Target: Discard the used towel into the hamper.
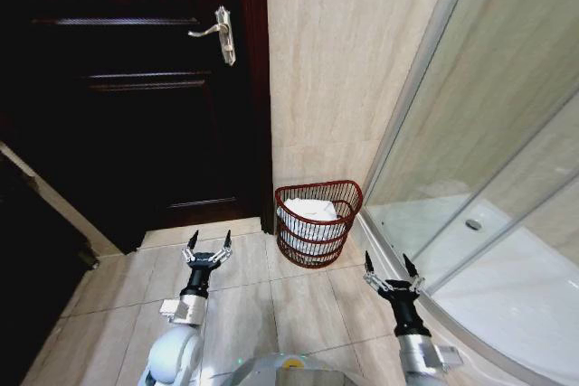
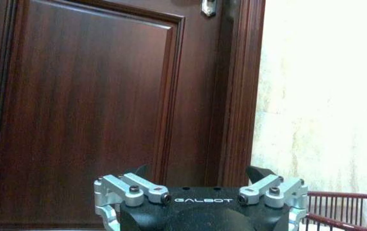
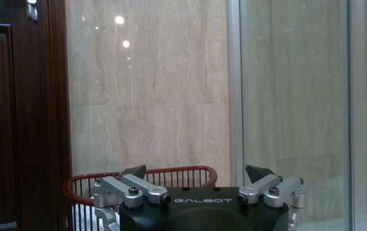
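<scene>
The hamper [image 1: 317, 232], a dark red-brown woven basket, stands on the tiled floor against the beige wall, between the door and the shower. A white towel [image 1: 312, 210] lies inside it, showing through the weave. My left gripper [image 1: 208, 242] hovers open over the floor to the hamper's left, holding nothing. Open and likewise holding nothing, my right gripper [image 1: 391, 263] sits to the hamper's right, near the shower's curved base. The hamper's rim [image 2: 350, 197] shows beside the left gripper [image 2: 200, 173] in the left wrist view, and the rim [image 3: 170, 171] also appears beyond the right gripper [image 3: 196, 172].
A dark wooden door [image 1: 136, 88] with a metal handle [image 1: 217, 33] fills the left. A glass shower enclosure [image 1: 488, 178] with a white tray curves along the right. Beige floor tiles [image 1: 271, 305] lie between my arms.
</scene>
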You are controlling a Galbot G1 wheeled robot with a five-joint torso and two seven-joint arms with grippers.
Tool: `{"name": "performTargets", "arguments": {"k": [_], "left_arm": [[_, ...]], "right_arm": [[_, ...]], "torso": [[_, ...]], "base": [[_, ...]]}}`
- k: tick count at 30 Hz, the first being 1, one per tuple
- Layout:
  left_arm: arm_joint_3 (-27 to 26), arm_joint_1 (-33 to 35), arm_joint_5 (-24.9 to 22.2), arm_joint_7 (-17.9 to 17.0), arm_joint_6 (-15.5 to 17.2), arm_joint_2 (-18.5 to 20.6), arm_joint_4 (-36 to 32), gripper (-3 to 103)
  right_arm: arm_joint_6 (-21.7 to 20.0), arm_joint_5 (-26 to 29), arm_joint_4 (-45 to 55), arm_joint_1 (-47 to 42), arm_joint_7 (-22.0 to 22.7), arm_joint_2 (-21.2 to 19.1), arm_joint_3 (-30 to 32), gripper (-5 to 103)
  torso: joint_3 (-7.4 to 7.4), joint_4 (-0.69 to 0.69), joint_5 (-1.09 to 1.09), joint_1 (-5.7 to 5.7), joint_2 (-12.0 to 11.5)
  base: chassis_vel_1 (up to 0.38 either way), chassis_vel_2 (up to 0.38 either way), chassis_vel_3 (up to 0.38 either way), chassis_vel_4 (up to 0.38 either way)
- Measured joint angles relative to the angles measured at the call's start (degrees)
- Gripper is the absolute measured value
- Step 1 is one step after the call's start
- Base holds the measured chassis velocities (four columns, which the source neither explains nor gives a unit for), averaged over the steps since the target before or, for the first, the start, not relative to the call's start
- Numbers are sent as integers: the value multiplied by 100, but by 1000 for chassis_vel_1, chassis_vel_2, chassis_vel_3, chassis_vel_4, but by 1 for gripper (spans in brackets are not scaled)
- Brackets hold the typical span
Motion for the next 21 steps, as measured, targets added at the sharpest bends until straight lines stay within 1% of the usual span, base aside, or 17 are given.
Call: {"name": "performTargets", "arguments": {"k": [3,6,8,14,17,21], "left_arm": [[6,23,1,0,-25,7,-7,100],[6,33,12,4,-61,-6,-35,100],[9,26,26,4,-61,-21,-38,100],[64,20,75,4,-61,-50,-48,100],[119,66,120,1,-100,-80,-52,100],[159,89,146,-3,-149,-88,-52,100]], "right_arm": [[30,-60,52,-69,37,-18,-56,100],[175,-107,66,-111,82,-14,-133,100],[200,-115,56,-120,85,-11,-141,100],[303,-150,6,-193,126,-33,-174,100],[422,-244,-5,-291,232,-109,-280,100],[489,-287,-8,-329,312,-102,-353,100]], "torso": [[1,0,0,1,0],[1,0,0,1,1],[1,0,0,1,1],[1,0,0,0,2],[1,0,0,0,3],[2,0,0,0,3]], "base": [[0,0,0,0],[11,-17,-17,14],[42,-52,-65,47],[101,-88,-89,96],[110,-114,-110,110],[103,-120,-106,105]]}}
